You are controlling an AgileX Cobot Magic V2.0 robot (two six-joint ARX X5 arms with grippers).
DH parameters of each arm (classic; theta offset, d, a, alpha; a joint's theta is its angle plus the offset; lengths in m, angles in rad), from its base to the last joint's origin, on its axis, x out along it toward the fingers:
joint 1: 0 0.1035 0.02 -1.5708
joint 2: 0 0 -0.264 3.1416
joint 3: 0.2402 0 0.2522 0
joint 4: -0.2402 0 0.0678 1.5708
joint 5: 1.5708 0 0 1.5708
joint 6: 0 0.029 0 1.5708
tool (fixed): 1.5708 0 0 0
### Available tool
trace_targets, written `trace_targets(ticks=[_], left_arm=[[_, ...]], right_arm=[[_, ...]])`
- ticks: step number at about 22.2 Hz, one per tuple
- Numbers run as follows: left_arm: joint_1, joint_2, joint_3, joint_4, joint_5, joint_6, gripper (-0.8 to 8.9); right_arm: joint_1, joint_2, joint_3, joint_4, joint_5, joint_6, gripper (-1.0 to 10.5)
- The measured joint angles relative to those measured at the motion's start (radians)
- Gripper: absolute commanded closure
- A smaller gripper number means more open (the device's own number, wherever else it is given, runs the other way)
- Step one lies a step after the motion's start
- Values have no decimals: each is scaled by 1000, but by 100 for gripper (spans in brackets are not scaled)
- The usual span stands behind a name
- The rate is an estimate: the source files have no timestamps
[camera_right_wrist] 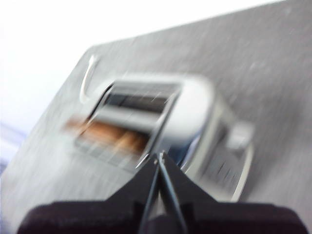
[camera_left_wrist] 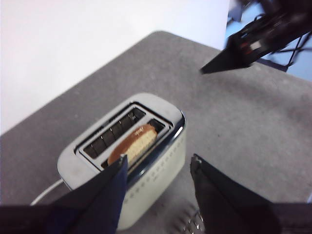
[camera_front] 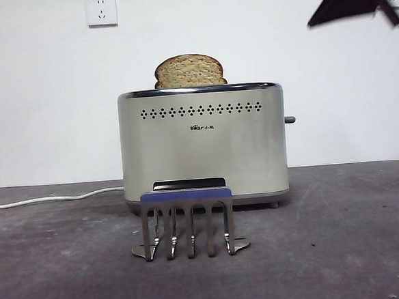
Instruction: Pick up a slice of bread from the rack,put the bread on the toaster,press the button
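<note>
The slice of bread (camera_front: pixel 189 71) stands in the near slot of the cream toaster (camera_front: pixel 203 149), its domed top sticking out above the chrome rim. The steel rack (camera_front: pixel 188 219) with the blue top bar stands in front of the toaster and holds nothing. The grey button (camera_front: pixel 290 120) sticks out from the toaster's right end. My left gripper (camera_left_wrist: pixel 158 160) is open and empty, above the toaster (camera_left_wrist: pixel 161 161) and the bread (camera_left_wrist: pixel 134 143). My right gripper (camera_right_wrist: pixel 160 157) is shut and empty, high above the toaster's button end (camera_right_wrist: pixel 240 135); its view is blurred. It shows as a black tip (camera_front: pixel 317 19) at the top right.
A white cord (camera_front: pixel 52 198) runs left from the toaster across the dark grey table (camera_front: pixel 343 249). A wall socket (camera_front: pixel 101 10) sits high on the white wall behind.
</note>
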State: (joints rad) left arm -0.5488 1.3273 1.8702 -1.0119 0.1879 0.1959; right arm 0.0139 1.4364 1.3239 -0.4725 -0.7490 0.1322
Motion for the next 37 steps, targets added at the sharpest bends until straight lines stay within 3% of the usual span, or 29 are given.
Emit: trace_targets(ticks=[9,17,18,21,25,37], left_arm=[[0,0,0,-139,0,0,594],[0,0,0,-214,3,0,599],[0,0,0,-223,6,0,622],[0,0,0,-240,45,0,839],[0,0,0,-245,96,0,822],[0,0,0,-251,97,0,817]], right_arm=[[50,-308,0,-465,-1,-229,959],[58,-423,0,-682,0,-338,958],[58,-428,0,-695,1,-346,958],[58,-431,0,-706,0,-359,958],[58,-430,0,-709,0,-365,957],[58,-430,0,-709,1,-365,946]])
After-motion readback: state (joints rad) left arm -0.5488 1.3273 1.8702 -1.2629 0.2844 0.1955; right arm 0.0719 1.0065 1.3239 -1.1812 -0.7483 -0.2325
